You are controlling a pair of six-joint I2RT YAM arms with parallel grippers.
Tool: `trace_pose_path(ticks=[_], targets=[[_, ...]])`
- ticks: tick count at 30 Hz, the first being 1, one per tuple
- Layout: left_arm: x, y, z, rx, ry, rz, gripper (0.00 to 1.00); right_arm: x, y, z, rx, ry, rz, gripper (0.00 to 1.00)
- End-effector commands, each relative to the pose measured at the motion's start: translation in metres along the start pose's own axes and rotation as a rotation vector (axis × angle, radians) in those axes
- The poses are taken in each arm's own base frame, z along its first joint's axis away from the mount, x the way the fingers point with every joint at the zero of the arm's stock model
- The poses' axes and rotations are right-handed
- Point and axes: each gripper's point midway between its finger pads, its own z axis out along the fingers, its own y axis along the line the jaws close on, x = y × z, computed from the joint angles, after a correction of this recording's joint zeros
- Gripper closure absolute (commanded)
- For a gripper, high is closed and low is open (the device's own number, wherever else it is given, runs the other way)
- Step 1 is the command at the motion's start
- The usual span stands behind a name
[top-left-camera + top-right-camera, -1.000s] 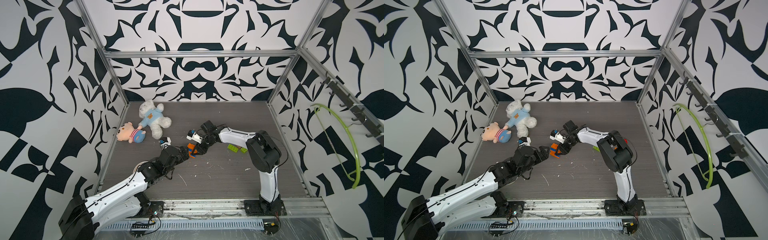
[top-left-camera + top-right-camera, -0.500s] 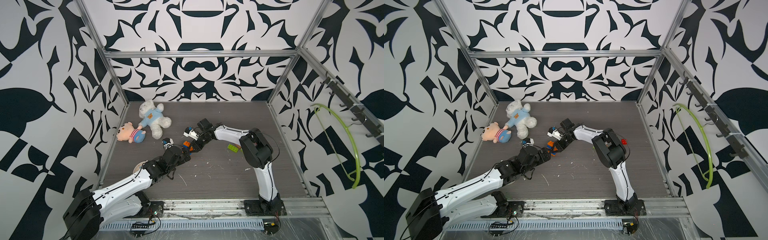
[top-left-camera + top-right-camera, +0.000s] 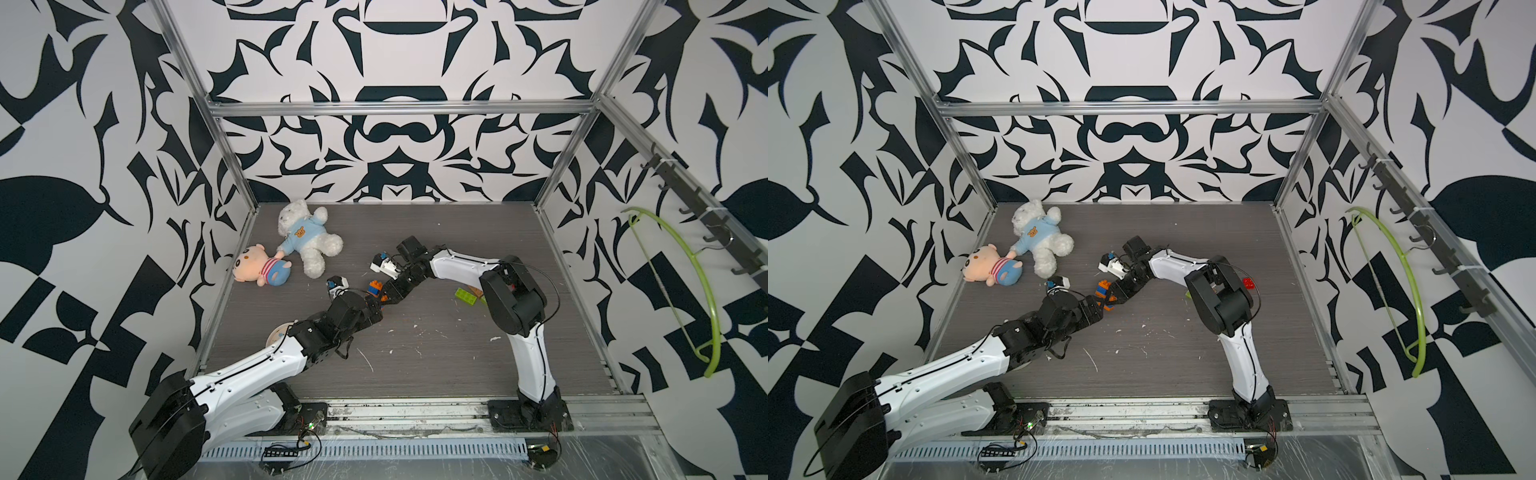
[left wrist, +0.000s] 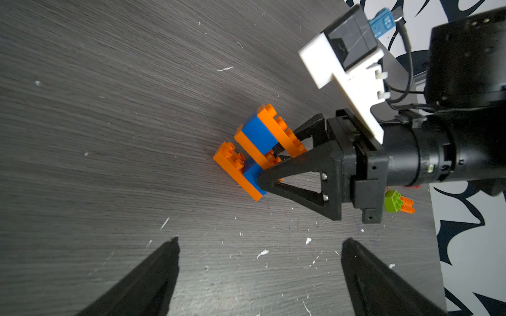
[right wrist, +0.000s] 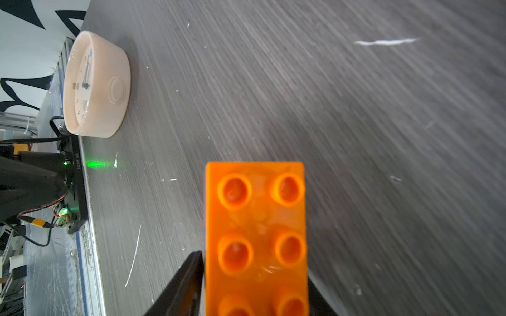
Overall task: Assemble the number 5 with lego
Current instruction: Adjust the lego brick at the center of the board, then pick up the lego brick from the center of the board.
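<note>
My left gripper hangs wide and empty, its two black fingers spread just short of the lego figure. My right gripper is on that figure. Its jaws flank the top orange brick, close against both sides, but I cannot tell whether they press it or merely bracket it. The figure sits near the centre of both top views, where my two arms meet. It has three orange bars joined by two blue squares at alternate ends, so I judge the 5 complete in shape. What seems left is to seat the last bar firmly, let go and back away. Right of centre in a top view, a lime green brick lies unused with a loose orange brick just beside it. A red brick lies beyond my right elbow. I doubt any of the three is needed.

The table is dark grey wood grain, flecked with white scraps. At its lower left a cream clock rests near the front rail. Farther off, at upper left, a pink doll and a white bear lie touching. Black-and-white patterned walls close the room, and a green hanger hangs on the right one.
</note>
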Motion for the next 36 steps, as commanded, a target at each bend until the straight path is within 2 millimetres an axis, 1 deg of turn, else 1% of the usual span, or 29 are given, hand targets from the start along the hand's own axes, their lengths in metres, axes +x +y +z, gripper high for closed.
trace_pose_path(ticks=[1,5,8,10,15,19,23,27,29,32,34,36], targets=[[-0.004,-0.009,-0.002,0.026,-0.004,-0.009,0.01,-0.016,0.003,-0.012,0.009,-0.033,-0.013,0.50],[-0.004,-0.010,-0.002,0.028,-0.005,-0.012,0.01,-0.015,-0.002,-0.012,0.022,-0.034,0.009,0.49],[-0.004,-0.011,-0.002,0.030,-0.004,-0.010,0.01,-0.015,-0.007,-0.012,0.026,-0.039,0.049,0.42],[-0.003,-0.010,-0.001,0.027,-0.001,-0.009,0.01,-0.014,-0.007,-0.013,0.018,-0.039,0.063,0.42],[-0.002,-0.010,0.000,0.027,0.004,-0.007,0.01,-0.012,-0.012,-0.017,0.031,-0.043,0.096,0.36],[-0.002,-0.011,0.000,0.029,0.004,-0.009,0.01,-0.010,-0.021,-0.026,0.068,-0.053,0.140,0.30],[-0.003,-0.012,0.000,0.031,0.003,-0.006,0.01,-0.006,-0.035,-0.040,0.127,-0.069,0.192,0.27],[-0.005,-0.015,0.000,0.037,0.003,0.003,0.01,-0.001,-0.042,-0.059,0.200,-0.093,0.211,0.25],[-0.005,-0.019,0.000,0.042,0.009,0.014,0.01,-0.001,-0.043,-0.074,0.256,-0.116,0.206,0.24],[-0.004,-0.026,0.003,0.057,0.026,0.035,0.01,0.002,-0.045,-0.103,0.389,-0.178,0.212,0.23],[-0.002,-0.031,0.006,0.068,0.041,0.046,0.01,0.007,-0.050,-0.127,0.502,-0.230,0.234,0.22],[0.000,-0.038,0.010,0.084,0.060,0.058,0.01,0.016,-0.058,-0.157,0.623,-0.292,0.292,0.21]])
